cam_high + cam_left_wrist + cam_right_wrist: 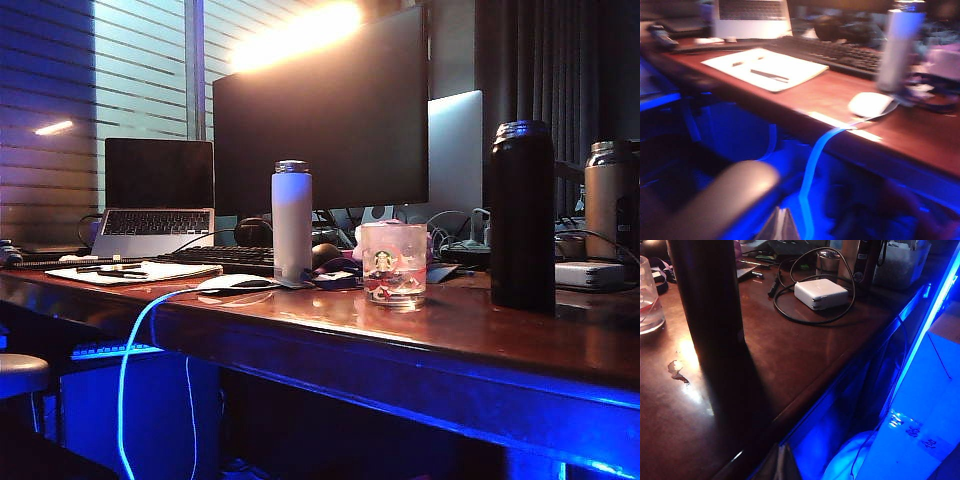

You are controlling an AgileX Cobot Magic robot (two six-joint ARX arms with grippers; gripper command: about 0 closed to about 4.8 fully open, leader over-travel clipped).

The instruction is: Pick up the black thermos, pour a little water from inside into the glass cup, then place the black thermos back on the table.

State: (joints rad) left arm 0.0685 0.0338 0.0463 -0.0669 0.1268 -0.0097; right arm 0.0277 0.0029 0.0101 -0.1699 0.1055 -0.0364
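Observation:
The black thermos (522,215) stands upright on the table (470,335) at the right, its silvery rim on top. The glass cup (393,263), with a green logo, stands to its left and holds a little water. Neither arm shows in the exterior view. In the right wrist view the thermos (707,300) rises close ahead with the cup (649,297) to its left. My right gripper (781,462) is shut and empty, low by the table's front edge. My left gripper (781,225) is also shut and empty, higher than the table top, far from both objects.
A white bottle (292,220), mouse (237,284), keyboard, papers (140,271), laptop and monitor fill the table's left and back. A tan bottle (612,195) and a white power adapter (820,294) with its cable sit at the right. A small puddle (677,371) lies by the thermos. A stool (725,200) stands below.

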